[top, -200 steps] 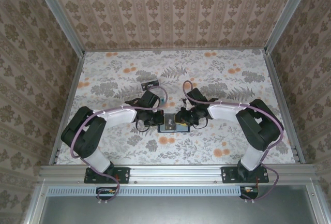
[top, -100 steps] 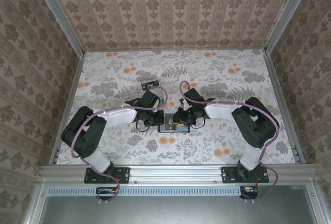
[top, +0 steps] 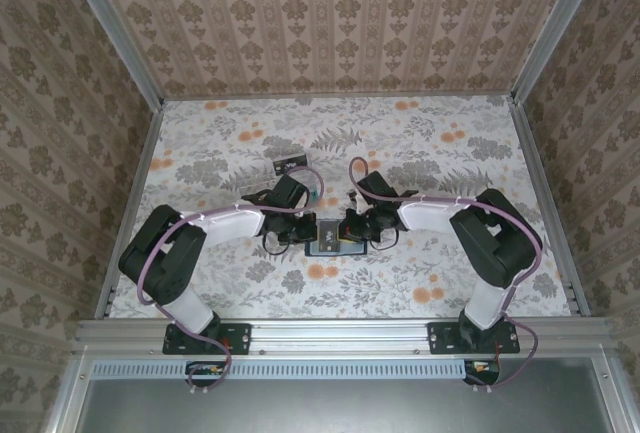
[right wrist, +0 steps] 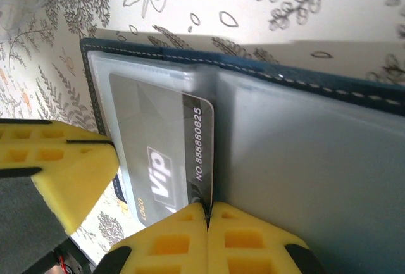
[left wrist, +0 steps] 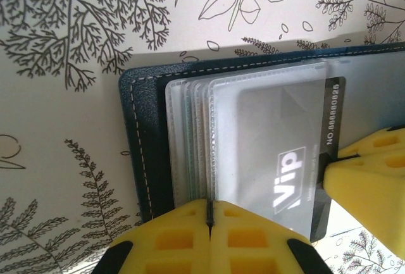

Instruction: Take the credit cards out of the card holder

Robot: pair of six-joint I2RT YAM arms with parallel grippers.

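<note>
**Card edge pinched, sleeve held: pull runs along the card's width**

The card holder (top: 328,245) lies open and flat on the desk (top: 400,153), mid-way between both arms. My left fingers (left wrist: 204,218) are together, clamped on the edge of the clear sleeves (left wrist: 190,135). My right fingers (right wrist: 201,220) are together on the dark numbered edge of the Vip card (right wrist: 161,154). That edge pokes out of its sleeve on the right arm's side. The card's short axis runs from one pair of fingers to the other. Judgement: draw rightward along that short axis, with the left as anchor.
</note>
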